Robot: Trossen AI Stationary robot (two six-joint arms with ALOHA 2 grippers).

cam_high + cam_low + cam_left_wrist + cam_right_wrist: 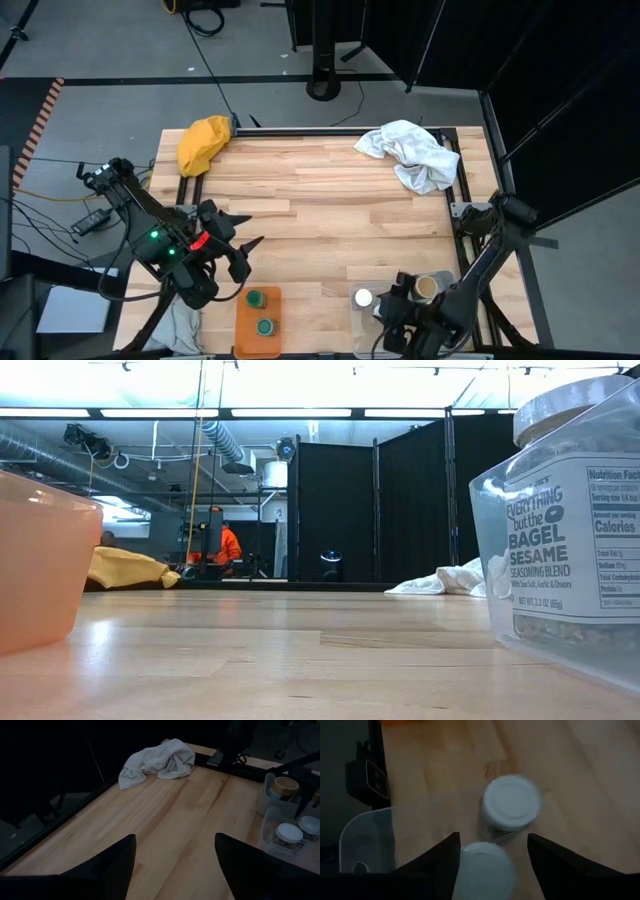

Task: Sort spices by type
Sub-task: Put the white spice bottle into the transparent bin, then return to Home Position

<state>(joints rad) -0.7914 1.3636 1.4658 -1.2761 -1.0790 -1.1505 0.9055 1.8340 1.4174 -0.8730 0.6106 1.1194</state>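
Two green-lidded jars (257, 297) (265, 326) stand in the orange tray (243, 335). A white-lidded jar (363, 297) (512, 802) stands in the clear tray (362, 832). A second white-lidded jar (482, 870) (310, 825) sits between the fingers of my open right gripper (392, 298) (492, 847), which points down over that tray. One tan-lidded jar (427, 287) (285, 785) stands in the grey tray; the other is hidden. My left gripper (245, 230) (175, 845) hangs open above bare table, just beyond the orange tray. My right gripper comes from above with a finger (445, 857) on either side of the second white-lidded jar's lid (482, 865). A gap shows beside the other finger (545, 855). I cannot tell whether either finger touches the jar.
A yellow cloth (203, 143) lies at the far left corner and a white cloth (412, 152) at the far right. The middle of the wooden table (330, 215) is bare. A black frame rims the table. Far behind it stands a person in orange (228, 545).
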